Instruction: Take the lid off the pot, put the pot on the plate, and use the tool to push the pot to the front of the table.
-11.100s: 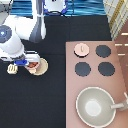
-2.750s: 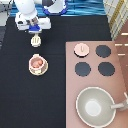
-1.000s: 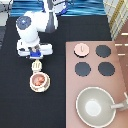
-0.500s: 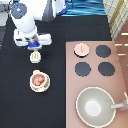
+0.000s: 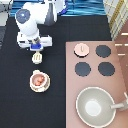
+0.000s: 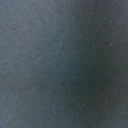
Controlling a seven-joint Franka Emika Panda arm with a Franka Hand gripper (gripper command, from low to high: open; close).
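- The fingers [image 5: 34, 48] of the gripper [image 5: 36, 50] look closed on the small cream-white slotted spatula tool [image 5: 37, 58], above the black table [image 5: 17, 102].
- The pale-pink pot [image 5: 38, 80] sits uncovered on the cream-tan plate [image 5: 31, 85]; the pink lid [image 5: 81, 48] lies on the stove counter [image 5: 90, 80].
- Judged step: the push, which calls for the spatula head low behind the pot.

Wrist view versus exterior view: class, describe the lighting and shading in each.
Wrist view: only dim grey-blue table, a darker band across it. Exterior view: even light; the gripper, holding the tool near the pot on the plate, casts no clear shadow.
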